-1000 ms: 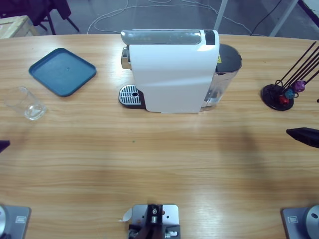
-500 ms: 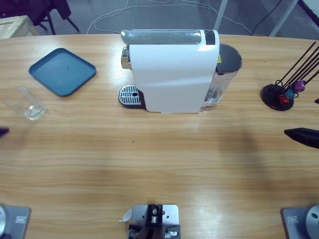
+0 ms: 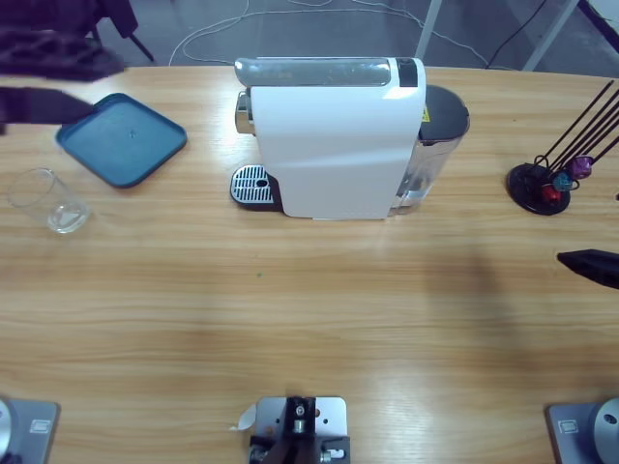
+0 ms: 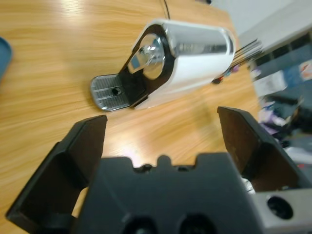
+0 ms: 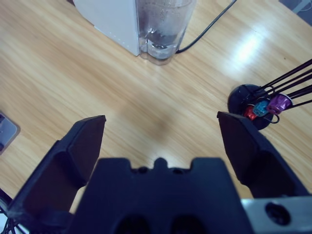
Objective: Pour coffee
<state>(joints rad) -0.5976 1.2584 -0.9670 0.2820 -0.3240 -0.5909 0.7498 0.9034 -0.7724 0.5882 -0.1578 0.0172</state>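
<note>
Wooden table [image 3: 309, 309], high view: you see the white coffee machine [image 3: 334, 145] standing at top centre, its drip tray [image 3: 253, 186] jutting toward the left and its water tank [image 3: 440, 135] at the right end. An empty glass [image 3: 48, 201] stands upright near the left edge, just below a blue tray [image 3: 121, 138] and well apart from the drip tray. A capsule stand [image 3: 546, 184] with coloured pods sits at the far right. A dark blurred shape at the upper left edge is probably an arm; a black jaw tip at the right edge is likely the right arm's.

Left wrist view: your left gripper [image 4: 163, 141] has its jaws spread wide with nothing between them. It looks along the table at the machine's spout end [image 4: 151, 56] and the drip tray [image 4: 109, 91]; the glass is out of sight here.

Right wrist view: your right gripper [image 5: 161, 141] is likewise spread and empty, above bare wood, with the water tank [image 5: 163, 27] ahead and the capsule stand [image 5: 258, 107] to one side.

Risk, as a judgement: the glass is thin-walled and transparent, so a fast or off-centre approach could tip it or knock it onto the tray. Set off-centre under the spout, it would let coffee spill onto the table.
</note>
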